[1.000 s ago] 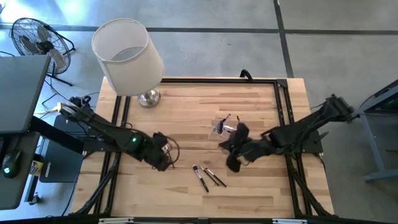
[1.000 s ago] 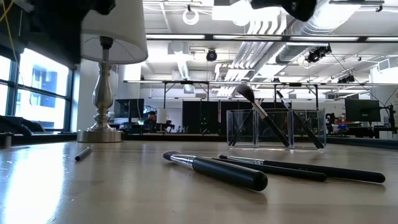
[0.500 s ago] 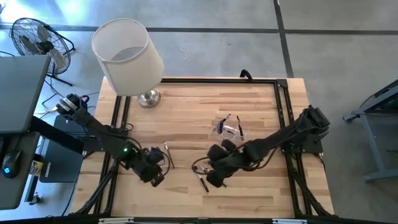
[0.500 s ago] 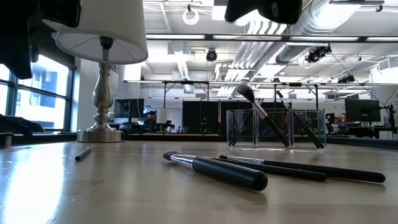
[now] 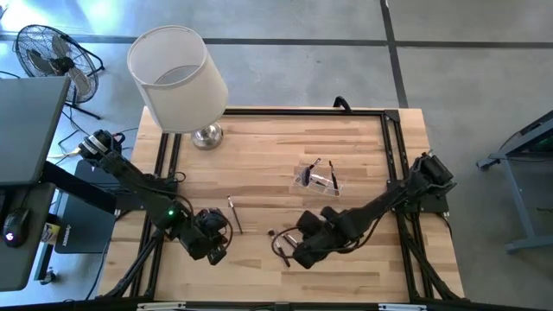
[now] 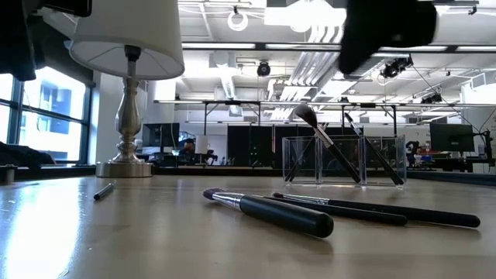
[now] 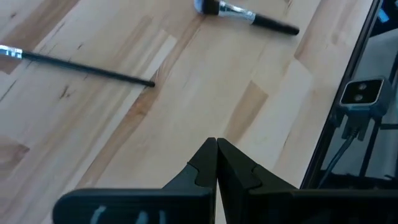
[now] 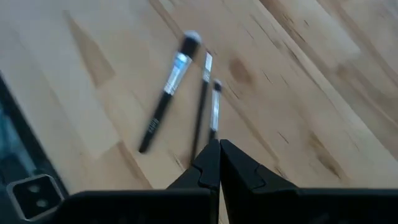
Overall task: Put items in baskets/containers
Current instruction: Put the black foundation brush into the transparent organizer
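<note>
My right claw (image 8: 219,144) hangs pinched shut, holding nothing, well above 3 loose brushes (image 8: 166,93) near the table's front edge. They lie close together, so I might nip 2 at once or roll 1 away, and going down without opening would just shove them. My left claw (image 7: 216,142) waits alongside, also shut and empty. Further back lies 1 lone brush (image 5: 233,214), then 1 clear box (image 5: 315,179) with at least 2 brushes leaning inside, then 1 lamp (image 5: 177,78).

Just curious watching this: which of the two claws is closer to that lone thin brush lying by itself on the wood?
Left. The left gripper, shut, sits just beside the lone brush; the right gripper, shut, is farther off, over three other brushes.
</note>
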Controlling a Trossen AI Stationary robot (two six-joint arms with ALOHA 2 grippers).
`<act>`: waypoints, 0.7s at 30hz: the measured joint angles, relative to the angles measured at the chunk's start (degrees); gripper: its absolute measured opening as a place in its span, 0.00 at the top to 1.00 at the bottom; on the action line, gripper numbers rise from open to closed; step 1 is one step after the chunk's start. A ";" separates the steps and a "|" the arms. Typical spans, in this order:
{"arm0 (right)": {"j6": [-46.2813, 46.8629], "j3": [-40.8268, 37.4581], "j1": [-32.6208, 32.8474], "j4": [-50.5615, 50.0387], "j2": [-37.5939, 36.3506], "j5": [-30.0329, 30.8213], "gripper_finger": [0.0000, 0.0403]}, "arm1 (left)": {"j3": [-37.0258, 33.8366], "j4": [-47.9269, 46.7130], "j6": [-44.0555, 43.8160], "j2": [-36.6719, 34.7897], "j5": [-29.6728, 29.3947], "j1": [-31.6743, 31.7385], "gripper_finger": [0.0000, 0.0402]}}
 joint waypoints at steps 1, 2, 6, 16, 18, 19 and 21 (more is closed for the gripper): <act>1.43 0.00 0.55 -1.62 0.00 0.32 1.00 | 0.00 0.31 0.11 0.00 -0.52 0.00 1.00; 2.81 0.00 1.04 -3.08 0.26 0.62 1.00 | 0.00 0.37 0.19 0.00 -0.68 0.00 1.00; 7.54 -0.18 2.79 -6.48 1.01 0.65 1.00 | 0.00 0.12 0.19 0.00 -0.95 0.00 1.00; 6.46 -0.33 3.34 -9.39 1.11 -1.18 1.00 | 0.00 0.65 -0.69 0.00 -1.16 0.02 1.00; 3.05 -0.33 3.17 -10.25 1.11 -2.20 1.00 | 0.00 0.70 -2.18 0.00 -1.33 0.02 1.00; 1.13 -0.33 3.05 -10.54 1.11 -2.20 1.00 | 0.00 0.74 -3.12 0.00 -1.45 0.00 1.00; -2.48 -0.33 2.84 -10.74 1.11 -2.60 1.00 | 0.02 0.76 -5.71 0.00 -1.48 0.00 1.00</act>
